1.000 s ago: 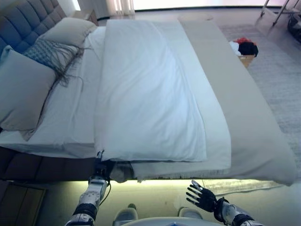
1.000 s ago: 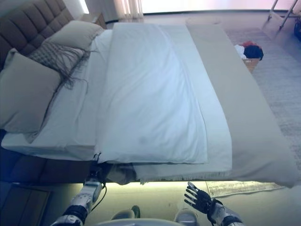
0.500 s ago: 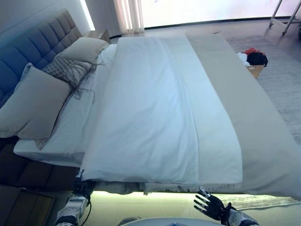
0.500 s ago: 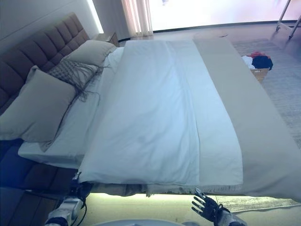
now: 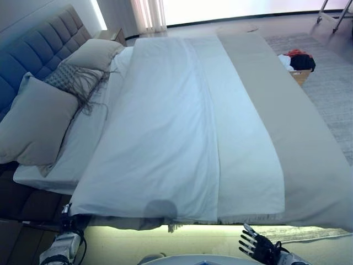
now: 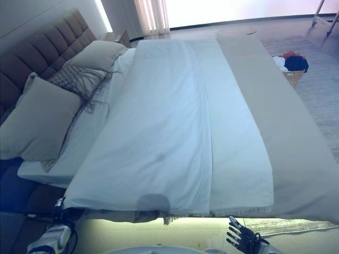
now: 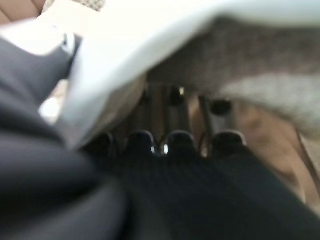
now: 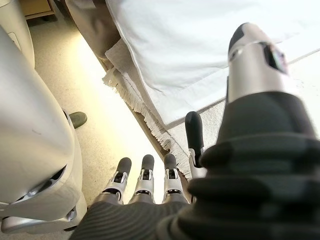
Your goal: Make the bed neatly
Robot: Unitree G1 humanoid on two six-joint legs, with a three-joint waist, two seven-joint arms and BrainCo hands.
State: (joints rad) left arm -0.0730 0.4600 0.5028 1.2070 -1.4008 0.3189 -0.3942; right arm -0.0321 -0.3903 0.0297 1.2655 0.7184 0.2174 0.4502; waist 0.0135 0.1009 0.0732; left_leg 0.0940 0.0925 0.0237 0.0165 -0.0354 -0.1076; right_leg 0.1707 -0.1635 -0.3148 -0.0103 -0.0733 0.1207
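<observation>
Duvet [image 5: 160, 127] lies folded across the bed, its near corner pinched in the left hand [image 5: 67, 227] fingers, right hand [image 5: 258, 247] spread and idle below the edge; best draw that corner toward the pillows [image 5: 36, 118] evenly, keeping the hem straight.

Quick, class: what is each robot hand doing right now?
Left hand: fingers curled on the white duvet corner.
Right hand: open, holding nothing.
</observation>
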